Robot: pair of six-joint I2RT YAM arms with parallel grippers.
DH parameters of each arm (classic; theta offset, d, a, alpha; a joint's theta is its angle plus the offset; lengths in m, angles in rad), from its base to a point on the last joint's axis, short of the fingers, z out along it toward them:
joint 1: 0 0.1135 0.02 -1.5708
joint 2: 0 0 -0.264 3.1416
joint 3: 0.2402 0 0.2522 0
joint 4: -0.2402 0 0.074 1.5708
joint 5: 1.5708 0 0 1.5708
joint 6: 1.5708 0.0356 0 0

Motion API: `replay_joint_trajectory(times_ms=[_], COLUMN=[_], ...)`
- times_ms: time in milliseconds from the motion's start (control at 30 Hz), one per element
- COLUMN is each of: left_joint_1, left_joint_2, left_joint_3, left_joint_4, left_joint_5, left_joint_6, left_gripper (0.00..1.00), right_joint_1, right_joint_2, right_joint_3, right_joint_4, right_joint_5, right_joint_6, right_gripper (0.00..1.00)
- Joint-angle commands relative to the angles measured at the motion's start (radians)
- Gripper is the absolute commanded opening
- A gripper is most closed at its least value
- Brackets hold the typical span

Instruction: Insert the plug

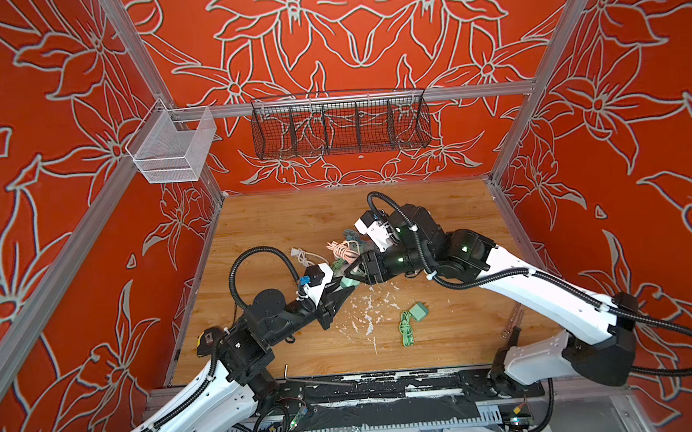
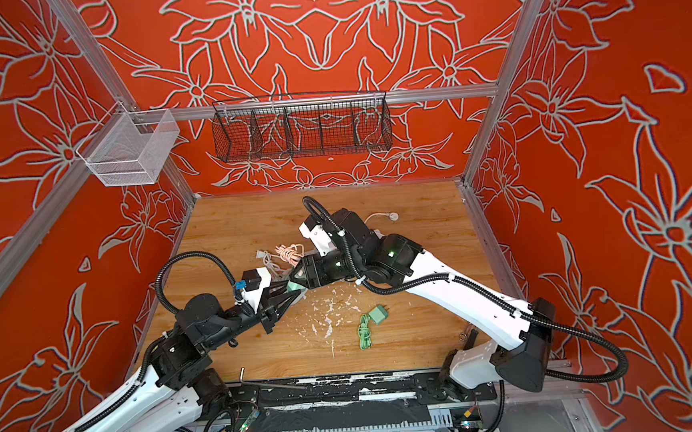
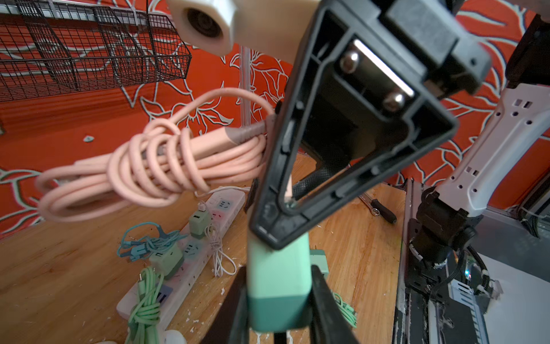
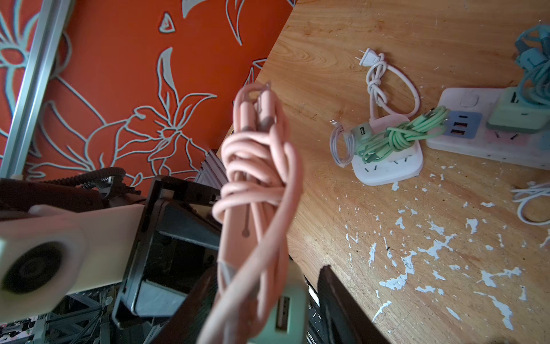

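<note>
Plug [image 3: 276, 283], the mint-green block, is up in the air near the power strip [image 3: 190, 274], higher than its sockets and in none of them. My left fingers [image 3: 330, 309] are narrow and clamped on its two flat sides, low on the body, which I judge leaves the other end free for a second grip. My right fingers [image 4: 339, 300] stand either side of that free end, parted, with a gap showing between one finger and the plug, so I read the left grip as the one carrying it. I cannot see the prongs. This two-handed hold looks to me like a re-grip to turn them toward the power strip.

The pink cable [image 3: 143, 166] seems to be plugged into the plug. It is tied in a tight bundle that sticks out sideways, above the power strip, and so should not drag through the other cords.

The power strip already holds a second plug [image 3: 199, 220] trailing a white cord [image 3: 218, 256] and a third plug [image 3: 166, 259] trailing a teal cord [image 3: 143, 241]. A fourth plug [image 1: 418, 311] with a green cable [image 1: 406, 329] lies loose on the surface [image 1: 278, 226], apart from the power strip.

Well apart from the power strip, on the back wall, the black wire basket [image 1: 341, 136] shows nothing in any compartment. The white mesh basket [image 1: 173, 152] on the side rail looks bare too.
</note>
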Motion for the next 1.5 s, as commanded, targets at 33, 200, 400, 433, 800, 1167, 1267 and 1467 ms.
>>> replay_joint_trajectory(times_ms=[33, 200, 400, 433, 800, 1167, 1267, 1467], left_joint_1=[-0.011, -0.013, -0.013, -0.013, -0.013, -0.013, -0.013, -0.013], left_joint_2=[-0.018, -0.017, -0.006, -0.004, -0.010, -0.084, -0.117, -0.163], left_joint_3=[-0.017, -0.021, -0.014, -0.011, 0.087, 0.223, 0.228, 0.197], left_joint_4=[0.017, 0.020, 0.015, 0.012, -0.159, -0.496, -0.559, -0.542], left_joint_5=[-0.025, -0.037, -0.038, -0.038, -0.046, -0.018, -0.034, -0.064], left_joint_6=[0.024, 0.024, 0.019, 0.019, -0.026, 0.002, 0.025, 0.026], left_gripper=[0.00, 0.01, 0.26, 0.35, 0.97, 0.97, 0.97, 0.97], right_joint_1=[-0.005, -0.005, -0.006, -0.007, -0.133, -0.274, -0.313, -0.362], right_joint_2=[0.012, 0.024, 0.037, 0.038, 0.055, 0.271, 0.350, 0.494], right_joint_3=[0.041, 0.053, 0.067, 0.070, 0.100, 0.213, 0.248, 0.309], right_joint_4=[-0.035, -0.065, -0.079, -0.083, -0.112, -0.142, -0.137, -0.163], right_joint_5=[-0.033, -0.049, -0.044, -0.036, 0.211, 0.576, 0.602, 0.624], right_joint_6=[0.012, 0.002, -0.017, -0.023, -0.228, -0.481, -0.494, -0.500], right_gripper=[0.53, 0.44, 0.38, 0.37, 0.37, 0.37, 0.37, 0.36])
